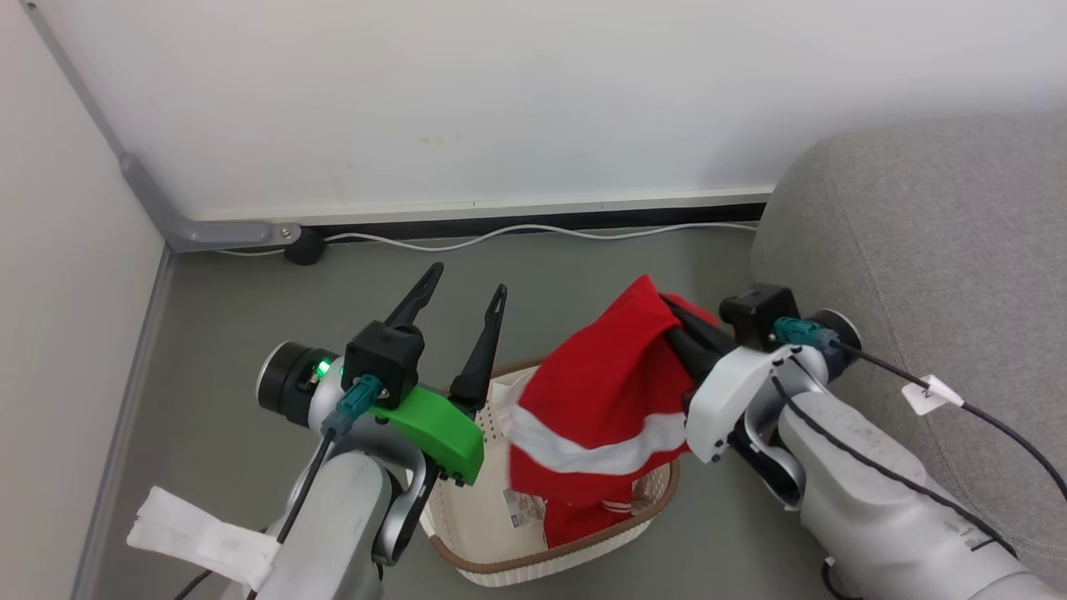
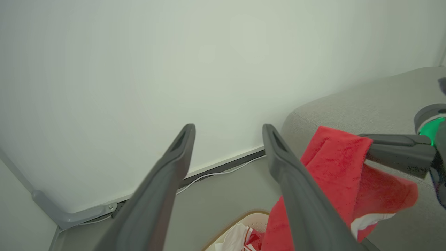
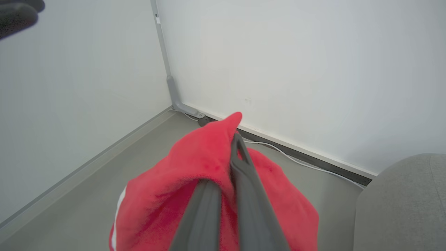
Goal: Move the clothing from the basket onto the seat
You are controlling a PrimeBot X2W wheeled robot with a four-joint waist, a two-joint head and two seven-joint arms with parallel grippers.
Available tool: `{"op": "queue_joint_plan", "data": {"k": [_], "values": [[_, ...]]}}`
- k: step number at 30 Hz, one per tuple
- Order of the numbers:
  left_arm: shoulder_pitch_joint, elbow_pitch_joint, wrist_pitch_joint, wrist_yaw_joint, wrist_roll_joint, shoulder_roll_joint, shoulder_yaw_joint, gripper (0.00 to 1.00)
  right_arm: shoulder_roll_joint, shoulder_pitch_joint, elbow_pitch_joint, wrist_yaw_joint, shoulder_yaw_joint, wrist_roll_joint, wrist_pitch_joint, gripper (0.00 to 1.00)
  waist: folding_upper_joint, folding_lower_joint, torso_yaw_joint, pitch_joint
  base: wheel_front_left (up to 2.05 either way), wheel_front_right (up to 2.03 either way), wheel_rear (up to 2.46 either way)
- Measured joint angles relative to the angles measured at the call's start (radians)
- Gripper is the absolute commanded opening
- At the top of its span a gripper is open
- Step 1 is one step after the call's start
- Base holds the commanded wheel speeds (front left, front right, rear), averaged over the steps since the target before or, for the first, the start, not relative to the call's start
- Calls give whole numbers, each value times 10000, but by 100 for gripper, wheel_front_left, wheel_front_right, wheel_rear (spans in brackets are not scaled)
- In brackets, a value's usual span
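Right gripper [image 3: 231,148] clamped tight on red clothing [image 1: 600,392], which hangs above basket [image 1: 533,571], near seat [image 1: 934,233]. Left gripper [image 1: 468,279] spread wide, empty, above basket's left rim.

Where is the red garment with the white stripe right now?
Head view, centre-right: the red garment hangs from the shut right gripper, above the cream perforated basket, beside the grey fabric sofa.
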Motion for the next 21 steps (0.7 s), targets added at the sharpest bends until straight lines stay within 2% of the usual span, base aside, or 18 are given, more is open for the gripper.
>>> {"op": "queue_joint_plan", "data": {"k": [3,10,21], "values": [[205,36,-84,2,-2,36,-29,100,-236,-116,-171,-63,-382,82,-25,0,0,0,-221,12,0,0,0],[708,107,-182,-8,-58,54,-199,100,-1032,-165,-619,-449,-1156,157,-35,0,0,0,-784,26,0,0,0],[970,105,-339,-25,-56,73,-410,100,-1795,-171,-1457,-629,-1707,159,-71,0,0,0,-1845,82,0,0,0]]}}
